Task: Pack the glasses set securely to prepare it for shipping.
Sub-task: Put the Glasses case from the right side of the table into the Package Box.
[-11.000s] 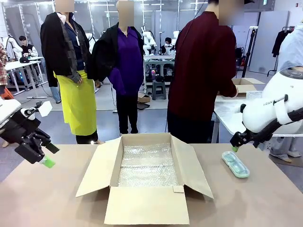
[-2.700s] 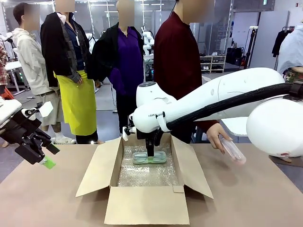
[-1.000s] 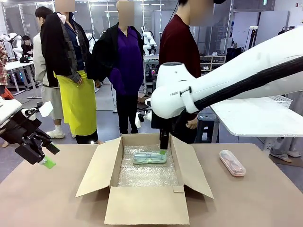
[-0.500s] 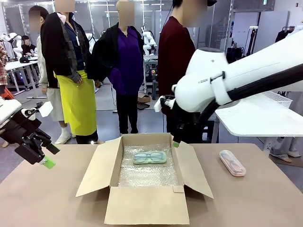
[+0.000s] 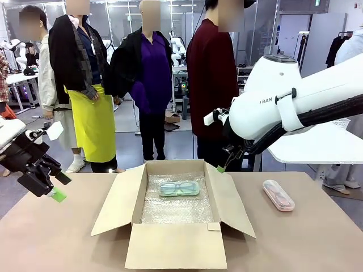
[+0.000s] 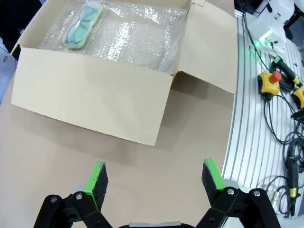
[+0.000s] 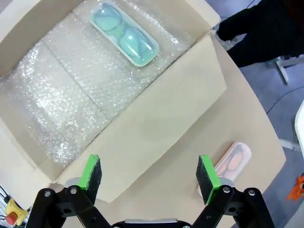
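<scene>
- The left gripper [image 5: 59, 187] hangs well above the table [image 5: 51, 243], left of the box [image 5: 113, 207]. Its fingers are spread wide and hold nothing. I judge that a careless swing to the right could knock the left flap and shift the box.
- The left wrist view looks down on the left flap. It also takes in cables and a red-topped button at the near table edge, which the front view misses.
- The mint case [image 5: 179, 188] lies flat on the bubble wrap [image 5: 176, 211] at the far end of the box. That half of the set looks packed.
- The right gripper [image 7: 149, 178] hovers above the right flap, well open and empty. From the front, one green pad shows and the gap is hard to read; the right wrist view settles it.
- The pink case [image 5: 278, 195] lies aslant on the table, right of the box and well apart from it. It is not yet packed.
- Likely trouble:
  - The case is low and has a slick lid, so fingers not lined up with its long sides may slip or scrape the table.
  - On the way in, it could catch the right flap or land on the mint case.
- The right wrist view takes in both cases at once from above; the left wrist view has the mint one alone.
</scene>
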`<state>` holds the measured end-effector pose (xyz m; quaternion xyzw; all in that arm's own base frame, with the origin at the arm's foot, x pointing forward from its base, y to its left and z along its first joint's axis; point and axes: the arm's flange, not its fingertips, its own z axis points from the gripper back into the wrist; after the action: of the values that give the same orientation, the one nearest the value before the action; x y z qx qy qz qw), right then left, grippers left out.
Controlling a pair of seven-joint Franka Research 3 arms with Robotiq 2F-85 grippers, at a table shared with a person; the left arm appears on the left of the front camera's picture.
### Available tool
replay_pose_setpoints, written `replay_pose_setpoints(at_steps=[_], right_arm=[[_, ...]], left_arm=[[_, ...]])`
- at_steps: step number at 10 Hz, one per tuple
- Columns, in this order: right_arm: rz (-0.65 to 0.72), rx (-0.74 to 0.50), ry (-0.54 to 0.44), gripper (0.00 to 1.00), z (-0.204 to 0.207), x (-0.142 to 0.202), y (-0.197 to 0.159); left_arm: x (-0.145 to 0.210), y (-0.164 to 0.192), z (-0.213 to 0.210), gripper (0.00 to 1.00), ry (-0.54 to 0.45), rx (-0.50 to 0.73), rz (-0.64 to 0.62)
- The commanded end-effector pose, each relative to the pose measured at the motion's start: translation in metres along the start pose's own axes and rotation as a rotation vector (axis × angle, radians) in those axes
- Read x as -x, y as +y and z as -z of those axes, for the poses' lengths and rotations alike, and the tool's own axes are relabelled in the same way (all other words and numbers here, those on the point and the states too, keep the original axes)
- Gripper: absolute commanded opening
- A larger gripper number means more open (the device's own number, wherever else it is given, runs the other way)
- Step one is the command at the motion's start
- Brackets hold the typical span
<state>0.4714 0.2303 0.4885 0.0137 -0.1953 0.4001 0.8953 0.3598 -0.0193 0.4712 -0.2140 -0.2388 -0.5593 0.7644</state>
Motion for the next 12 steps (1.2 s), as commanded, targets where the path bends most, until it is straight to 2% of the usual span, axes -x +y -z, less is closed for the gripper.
replay_pose_setpoints(at_steps=[1, 3, 4, 6, 8, 12], right_arm=[[-0.049, -0.015, 0.01, 1.0, 0.0, -0.009, 0.0], [-0.013, -0.006, 0.002, 1.0, 0.001, -0.004, 0.003], [0.078, 0.001, 0.081, 1.0, -0.018, 0.024, -0.001], [0.201, 0.049, 0.108, 1.0, -0.05, 0.084, -0.02], [0.36, 0.084, 0.13, 1.0, -0.075, 0.118, -0.049], [0.525, 0.086, 0.151, 1.0, -0.085, 0.168, -0.093]], left_arm=[[0.002, 0.001, -0.001, 1.0, -0.027, 0.013, 0.016], [0.002, 0.001, -0.001, 1.0, -0.027, 0.013, 0.016], [0.002, 0.001, -0.001, 1.0, -0.027, 0.013, 0.016], [0.002, 0.001, -0.001, 1.0, -0.027, 0.013, 0.016], [0.002, 0.001, -0.001, 1.0, -0.027, 0.013, 0.016], [0.002, 0.001, -0.001, 1.0, -0.027, 0.013, 0.016]])
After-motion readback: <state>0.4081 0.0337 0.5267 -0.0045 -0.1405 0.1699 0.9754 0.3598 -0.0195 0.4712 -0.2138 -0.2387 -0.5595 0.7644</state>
